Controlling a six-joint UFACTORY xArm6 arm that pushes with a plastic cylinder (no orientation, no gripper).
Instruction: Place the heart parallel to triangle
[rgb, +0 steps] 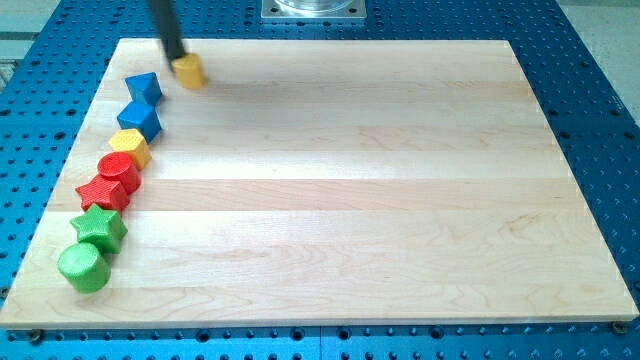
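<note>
My tip (178, 56) is near the board's top left corner and rests against the upper left side of a small yellow block (190, 71), whose shape looks like a heart. A blue block that looks triangular (143, 88) lies just below and to the left of it, a short gap away. The rod slants up and to the left out of the view's top.
A curved column of blocks runs down the board's left side: a blue cube (140, 119), a yellow hexagon (130, 146), a red block (121, 170), a red star (103, 191), a green star (100, 228) and a green cylinder (83, 267). The wooden board (350, 180) lies on a blue perforated table.
</note>
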